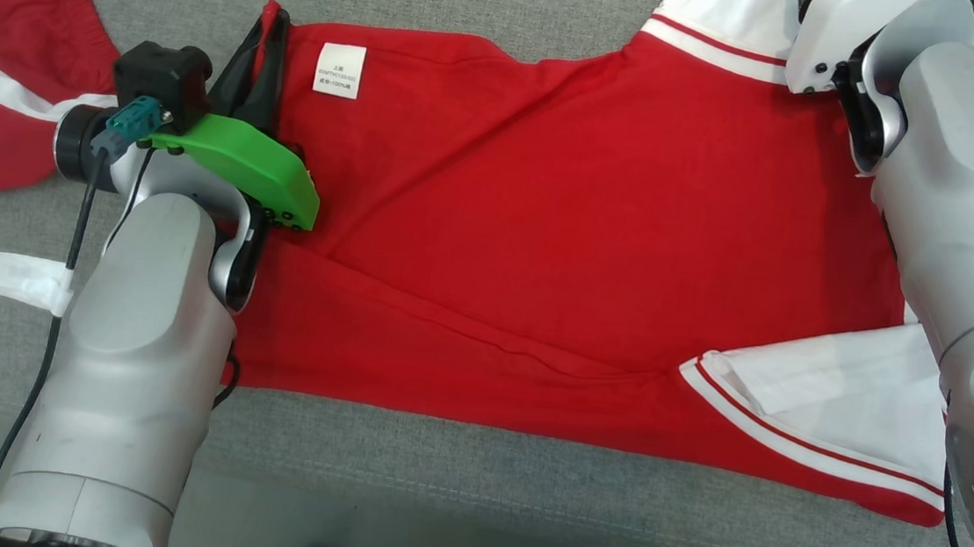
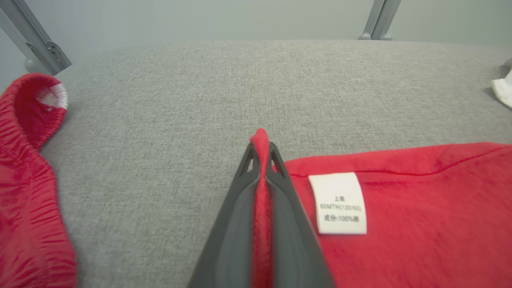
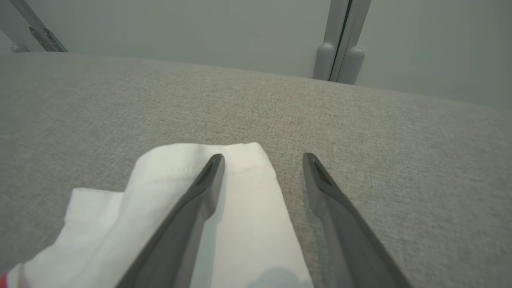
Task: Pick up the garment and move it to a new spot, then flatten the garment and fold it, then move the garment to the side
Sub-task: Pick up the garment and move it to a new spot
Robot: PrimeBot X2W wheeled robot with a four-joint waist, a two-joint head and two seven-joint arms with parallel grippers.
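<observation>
Now | shirt (image 1: pixel 546 208) spread flat on bench (image 1: pixel 451 482) | left jaws pinch its hem corner, likely to tension it or start a fold | right jaws spread over white sleeve (image 3: pixel 240 224), gripping nothing, probably lining up a grab

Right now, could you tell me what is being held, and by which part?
The left gripper pinches the red garment by the corner beside its label; the right gripper holds nothing.
</observation>
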